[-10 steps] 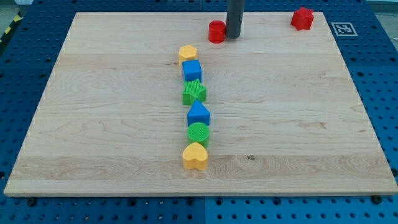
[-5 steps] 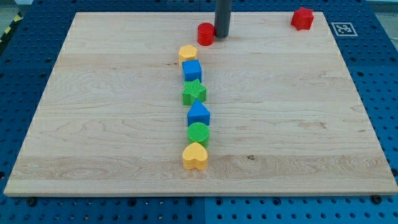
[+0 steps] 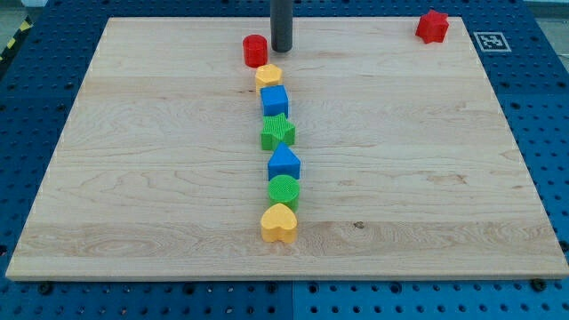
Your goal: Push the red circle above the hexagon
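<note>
End effector: my tip (image 3: 281,49), the lower end of a straight dark rod, rests on the surface (image 3: 427,178) near the top edge, slightly left of that edge's midpoint. It has no jaws, so it neither spreads nor pinches anything; it stands just beside the right flank of the red circle (image 3: 255,51), and whether the two touch cannot be told.

Task object: the red circle lies close to the top edge, directly left of my tip. The yellow hexagon (image 3: 268,76) sits just below and slightly right of it, the two blocks nearly touching, so the circle stands above the hexagon toward the top edge, offset a little to the left.

Column of blocks: from the yellow hexagon a near-straight line runs toward the bottom edge. In order it holds a blue cube (image 3: 275,100), a green star (image 3: 277,132), a blue block with a peaked top (image 3: 284,164), a green circle (image 3: 284,191) and a yellow heart (image 3: 278,222). Neighbouring blocks in this line touch or nearly touch. The yellow heart ends the line, well short of the bottom edge.

Outlying block: a second red block (image 3: 432,26), its shape not clearly made out, sits at the top right corner, well apart from my tip and from the column.
</note>
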Controlling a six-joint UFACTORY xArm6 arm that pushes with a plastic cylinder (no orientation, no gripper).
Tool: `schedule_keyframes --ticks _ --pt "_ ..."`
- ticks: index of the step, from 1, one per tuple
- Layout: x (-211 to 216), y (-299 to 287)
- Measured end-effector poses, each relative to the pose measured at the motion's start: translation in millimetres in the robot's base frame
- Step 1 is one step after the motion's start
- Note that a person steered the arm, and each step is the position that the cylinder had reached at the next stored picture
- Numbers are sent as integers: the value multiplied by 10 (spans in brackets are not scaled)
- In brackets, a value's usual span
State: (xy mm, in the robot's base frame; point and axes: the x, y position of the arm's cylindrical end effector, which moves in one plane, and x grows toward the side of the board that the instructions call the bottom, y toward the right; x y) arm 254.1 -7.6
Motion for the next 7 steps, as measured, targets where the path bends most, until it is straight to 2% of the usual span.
schedule_keyframes --ticks 1,3,6,7 --pt "-177 -66" --pt "-200 -811" --pt "241 -322" --pt "270 -228"
